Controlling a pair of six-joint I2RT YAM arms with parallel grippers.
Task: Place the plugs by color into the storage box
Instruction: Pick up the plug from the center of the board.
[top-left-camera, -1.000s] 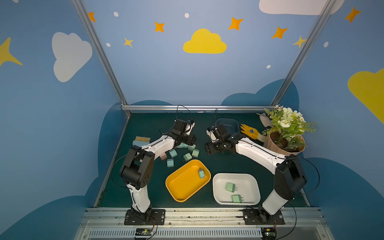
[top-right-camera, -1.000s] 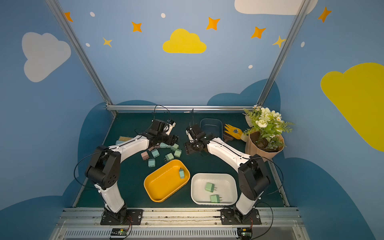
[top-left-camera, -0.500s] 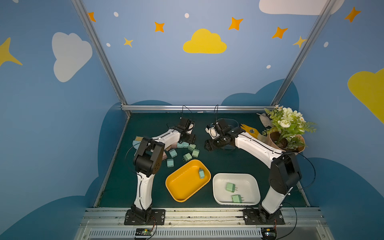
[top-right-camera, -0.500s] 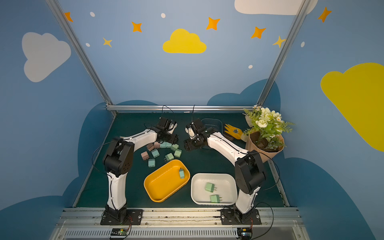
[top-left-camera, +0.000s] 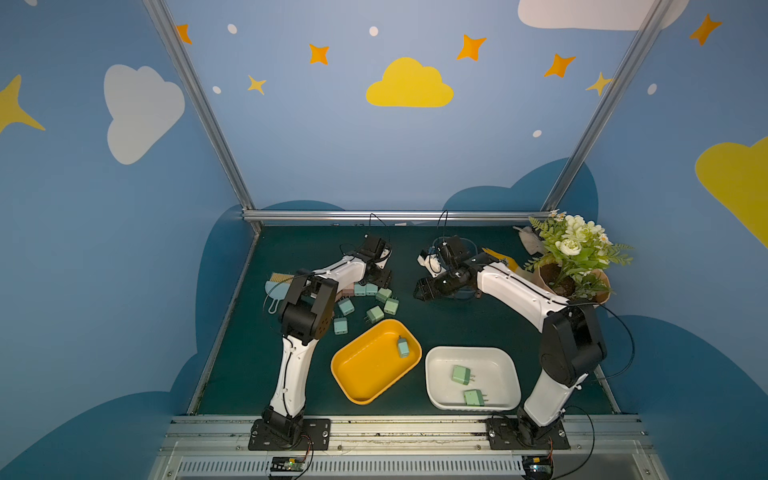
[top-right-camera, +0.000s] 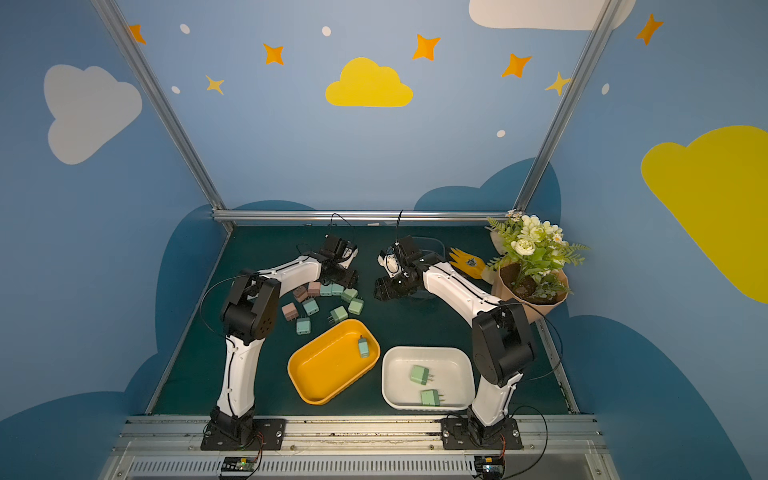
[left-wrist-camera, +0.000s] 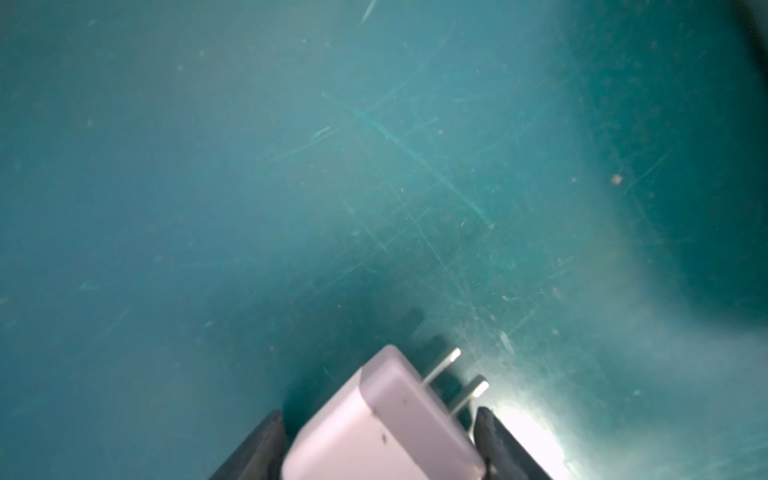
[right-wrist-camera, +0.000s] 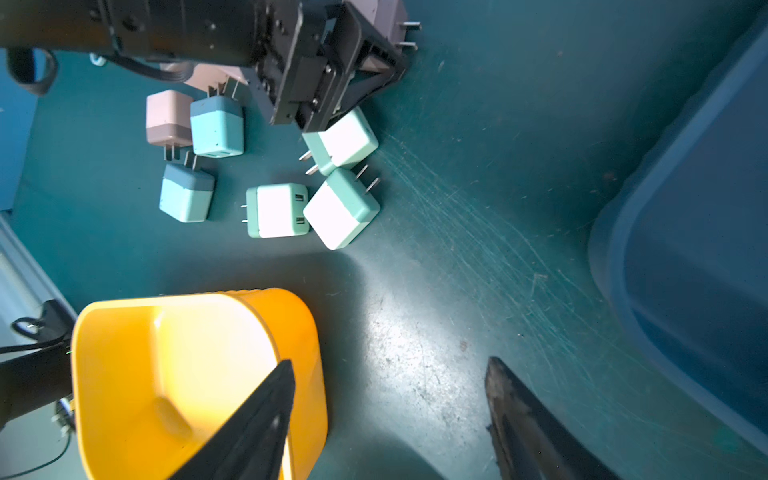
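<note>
Left pincer (left-wrist-camera: 379, 413) closes around a pink plug (left-wrist-camera: 386, 432); right pincer (right-wrist-camera: 390, 363) gapes empty.

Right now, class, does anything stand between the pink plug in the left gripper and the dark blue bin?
Yes. The right gripper, open and empty, sits between the pink plug, still loose in the left gripper, and the dark blue bin, and its arm crosses over the bin in both top views.

Both top views are evenly lit and sharp; wrist views are soft, glare whitening the surface (left-wrist-camera: 540, 424) and mint plugs (right-wrist-camera: 340, 212).
</note>
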